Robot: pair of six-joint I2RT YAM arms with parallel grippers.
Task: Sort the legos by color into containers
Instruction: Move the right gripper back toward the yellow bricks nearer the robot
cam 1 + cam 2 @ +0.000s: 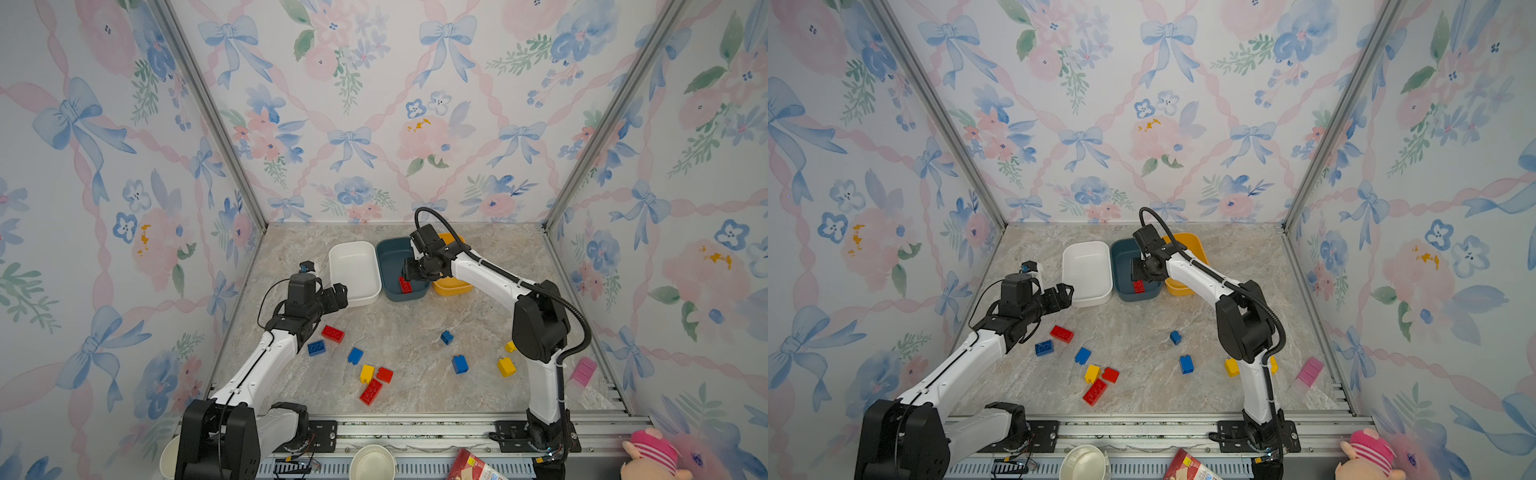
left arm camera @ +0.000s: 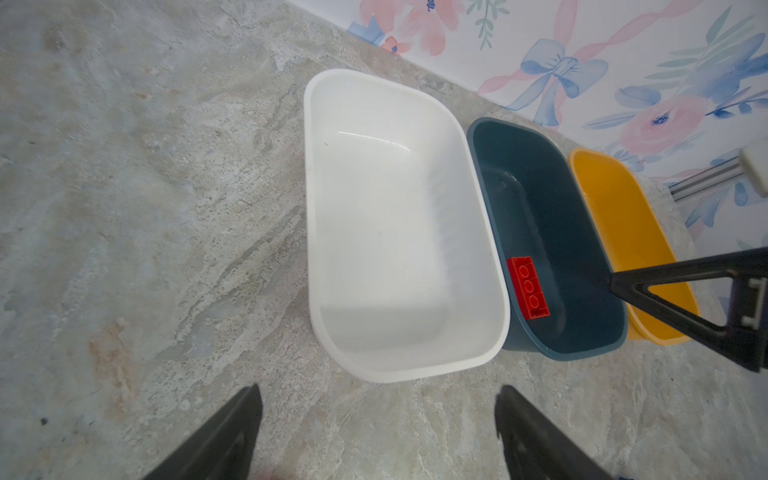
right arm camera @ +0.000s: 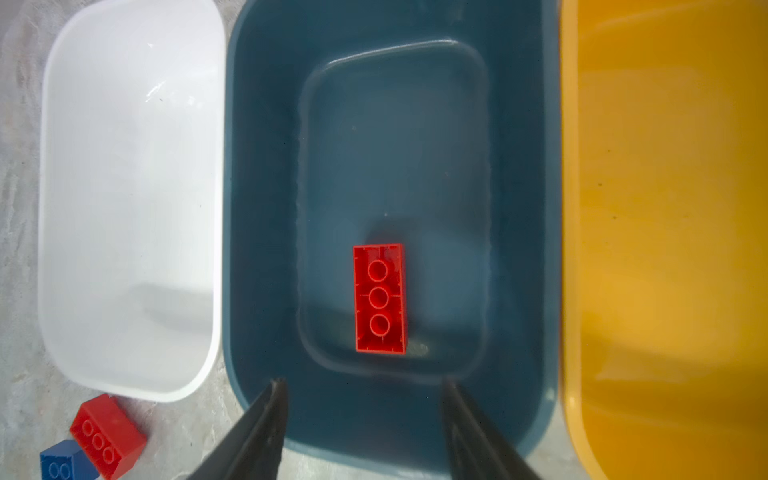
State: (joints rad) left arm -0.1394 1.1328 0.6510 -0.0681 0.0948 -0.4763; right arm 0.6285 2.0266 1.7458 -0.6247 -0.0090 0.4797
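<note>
Three containers stand side by side at the back: a white tub [image 1: 353,266], a teal tub [image 1: 384,257] and a yellow tub [image 1: 451,289]. One red lego [image 3: 379,298] lies underside up on the floor of the teal tub [image 3: 266,208]. My right gripper [image 3: 363,384] hangs open over that tub's near end, with nothing between its fingers. My left gripper [image 2: 378,390] is open and empty just in front of the white tub [image 2: 395,228]. Several loose legos lie on the table, among them red [image 1: 332,333], blue [image 1: 355,355] and yellow [image 1: 506,367].
A pale pink block [image 1: 582,370] lies at the table's right edge, beside the right arm. Below the front rail are a paper cup [image 1: 372,462], a red packet [image 1: 473,465] and a pink plush toy [image 1: 652,455]. Floral walls close in three sides.
</note>
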